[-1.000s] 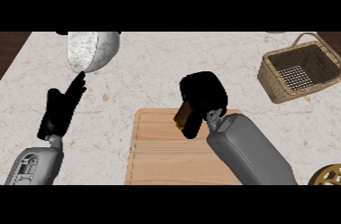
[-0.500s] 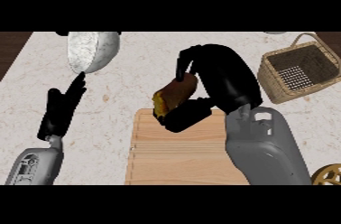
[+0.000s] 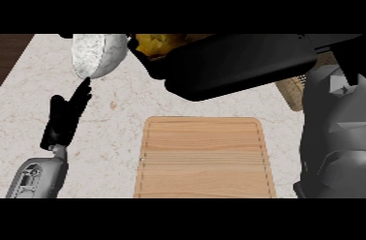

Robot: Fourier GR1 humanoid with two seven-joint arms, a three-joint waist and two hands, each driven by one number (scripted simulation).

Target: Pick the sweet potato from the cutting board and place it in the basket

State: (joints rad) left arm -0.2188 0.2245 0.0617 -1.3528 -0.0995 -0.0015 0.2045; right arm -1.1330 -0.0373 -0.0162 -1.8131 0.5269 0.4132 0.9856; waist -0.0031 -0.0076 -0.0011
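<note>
- Nearest, the board (image 3: 204, 157) is seen bare; the left hand (image 3: 66, 115) rests open beside it.
- Farther, the potato (image 3: 156, 44) is held aloft, enclosed by the right hand (image 3: 229, 62).
- Carrying rightward to the mostly hidden basket (image 3: 293, 89) is judged to be called for next.

Right hand (image 3: 229, 65) raised, fingers curled; left hand (image 3: 68, 113) resting, fingers straight.

A speckled grey bowl (image 3: 97, 52) sits on the marble counter (image 3: 114, 113).
</note>
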